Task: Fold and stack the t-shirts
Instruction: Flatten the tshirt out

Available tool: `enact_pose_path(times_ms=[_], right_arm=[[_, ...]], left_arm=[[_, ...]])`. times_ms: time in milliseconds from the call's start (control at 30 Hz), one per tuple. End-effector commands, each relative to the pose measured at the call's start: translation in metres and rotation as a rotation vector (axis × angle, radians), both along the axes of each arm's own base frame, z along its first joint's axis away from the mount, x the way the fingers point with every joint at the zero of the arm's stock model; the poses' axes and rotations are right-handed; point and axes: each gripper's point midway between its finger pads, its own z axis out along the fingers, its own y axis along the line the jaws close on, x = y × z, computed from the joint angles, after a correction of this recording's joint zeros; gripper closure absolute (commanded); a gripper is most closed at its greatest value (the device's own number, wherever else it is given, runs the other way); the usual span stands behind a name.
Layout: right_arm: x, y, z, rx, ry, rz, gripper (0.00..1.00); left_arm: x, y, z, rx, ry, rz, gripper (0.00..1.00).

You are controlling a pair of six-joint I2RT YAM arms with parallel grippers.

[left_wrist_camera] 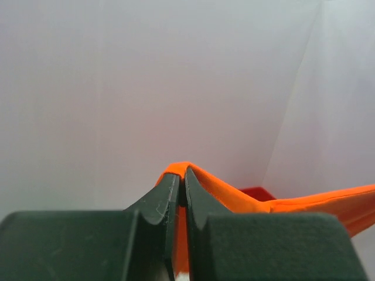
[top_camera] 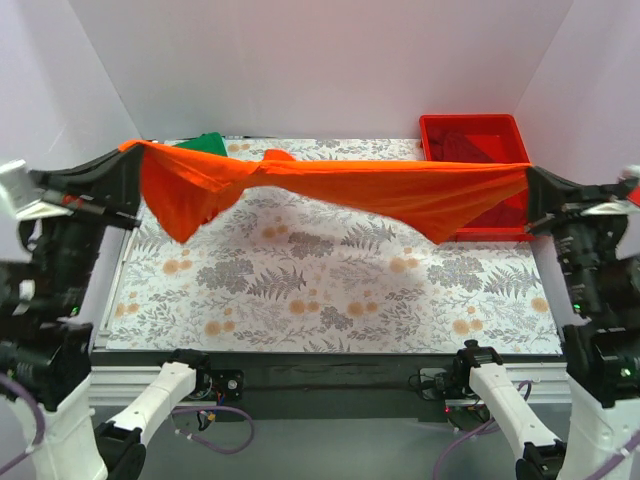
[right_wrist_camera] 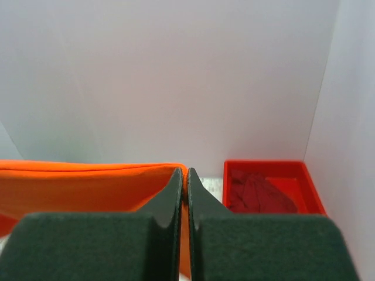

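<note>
One bin (top_camera: pixel 471 120) sits at the far right corner of the bench (top_camera: pixel 330 290), with a dark red shirt (top_camera: pixel 478 148) crumpled inside it. The orange shirt (top_camera: pixel 330 182) hangs stretched in the air across the bench. The left claw (top_camera: pixel 133 150) pinches its left end and the right claw (top_camera: pixel 528 172) its right end, both pressed together on cloth. Its middle sags, and a lobe droops near the left claw. A green shirt (top_camera: pixel 207 143) lies at the far left, partly hidden behind the orange shirt.

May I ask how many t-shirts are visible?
3: the orange t-shirt held up by the left gripper and right gripper; a green t-shirt far left behind it; a dark red t-shirt in the red bin. Others may be hidden.
</note>
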Motion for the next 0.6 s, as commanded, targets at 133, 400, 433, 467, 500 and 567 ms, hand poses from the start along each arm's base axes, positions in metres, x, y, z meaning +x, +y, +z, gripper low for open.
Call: enact_pose_path(times_ms=[133, 400, 433, 467, 500, 567], right_arm=[[-0.051, -0.02, 0.064, 0.0, -0.173, -0.077, 0.99], [0.009, -0.018, 0.027, -0.018, -0.075, -0.109, 0.99], [0.028, -0.016, 0.003, -0.028, -0.018, -0.11, 0.99], [0.039, -0.014, -0.002, -0.029, -0.015, -0.11, 0.99], [0.05, -0.014, -0.012, -0.027, 0.005, -0.114, 0.99], [0.083, -0.011, -0.047, -0.033, 0.063, -0.122, 0.99]], left_arm=[[-0.043, -0.002, 0.049, 0.033, -0.133, -0.047, 1.0], [0.058, -0.033, 0.007, 0.095, 0.019, -0.099, 1.0], [0.07, -0.037, 0.002, 0.099, 0.025, -0.103, 1.0], [0.093, -0.041, -0.02, 0.115, 0.079, -0.103, 1.0], [0.108, -0.044, -0.032, 0.124, 0.106, -0.099, 1.0], [0.152, -0.047, -0.062, 0.14, 0.165, -0.068, 1.0]])
